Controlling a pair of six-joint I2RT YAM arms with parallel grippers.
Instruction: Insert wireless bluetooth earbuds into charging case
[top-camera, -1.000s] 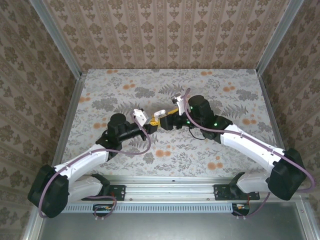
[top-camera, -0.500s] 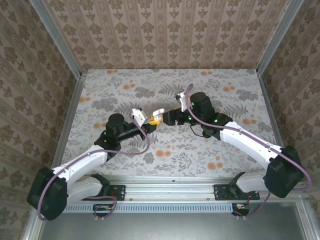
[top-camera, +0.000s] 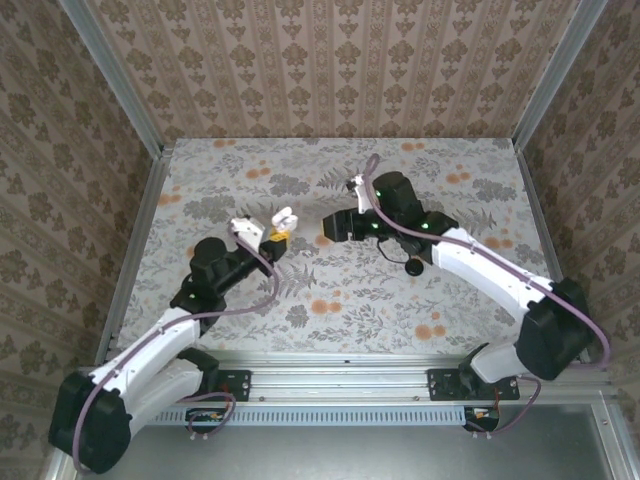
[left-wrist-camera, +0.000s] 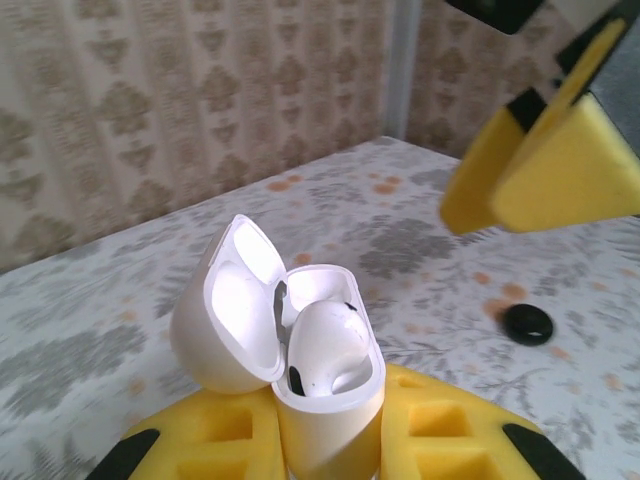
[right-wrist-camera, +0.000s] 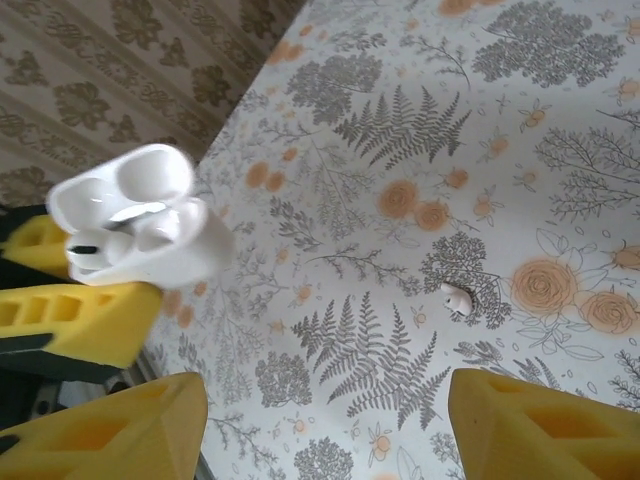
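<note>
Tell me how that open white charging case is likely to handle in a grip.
The charging case looks glossy and rounded, so it could slip between the foam pads of the left gripper if squeezed loosely. Its open lid hangs on a hinge, so a bump would probably swing it. The shell seems stiff and light.

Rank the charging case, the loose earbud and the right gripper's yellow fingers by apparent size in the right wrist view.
1. The fingers of the right gripper: largest, but nearest the camera and cut off by the frame.
2. The charging case, lid open.
3. The loose earbud: smallest by far.
</note>
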